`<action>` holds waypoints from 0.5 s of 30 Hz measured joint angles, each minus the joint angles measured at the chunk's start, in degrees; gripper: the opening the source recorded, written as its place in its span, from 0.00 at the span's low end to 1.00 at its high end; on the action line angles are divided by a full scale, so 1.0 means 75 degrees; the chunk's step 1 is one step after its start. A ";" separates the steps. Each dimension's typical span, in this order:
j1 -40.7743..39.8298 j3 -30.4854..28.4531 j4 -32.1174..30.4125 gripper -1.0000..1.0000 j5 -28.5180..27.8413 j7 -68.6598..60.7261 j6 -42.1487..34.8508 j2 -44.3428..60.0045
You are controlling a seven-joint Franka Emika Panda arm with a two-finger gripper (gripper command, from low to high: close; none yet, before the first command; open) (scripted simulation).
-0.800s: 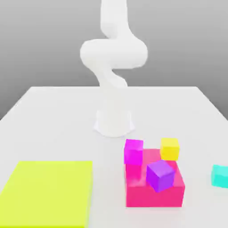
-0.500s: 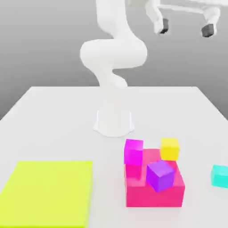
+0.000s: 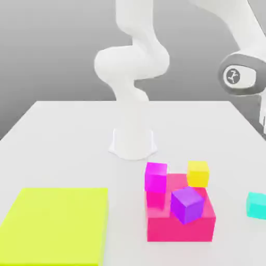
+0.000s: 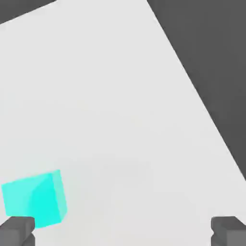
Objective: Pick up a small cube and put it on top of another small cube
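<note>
No readable text, labels, brands or numbers appear on anything here.

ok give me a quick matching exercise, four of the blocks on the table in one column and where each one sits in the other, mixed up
Things:
1. cyan cube
2. purple cube
3. yellow-green slab
4. yellow cube

Places:
A. lying tilted on top of the big pink block
B. alone on the table at the exterior view's right edge
C. at the pink block's far edge, towards the right
D. flat at the exterior view's lower left

Pairs: 1-B, 2-A, 3-D, 4-C
</note>
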 joint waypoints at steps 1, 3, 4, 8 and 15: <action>0.0128 0.0048 -0.0047 0.50 -0.0133 -0.0042 0.0106 0.0289; 0.0363 -0.0074 -0.0016 0.50 -0.0459 0.0079 0.0436 0.0856; 0.0484 -0.0201 0.0031 0.50 -0.0630 0.0187 0.0630 0.1135; 0.0880 -0.0668 0.0198 0.00 -0.1068 0.0503 0.1225 0.1922; 0.0816 -0.0584 0.0165 0.00 -0.1001 0.0451 0.1115 0.1790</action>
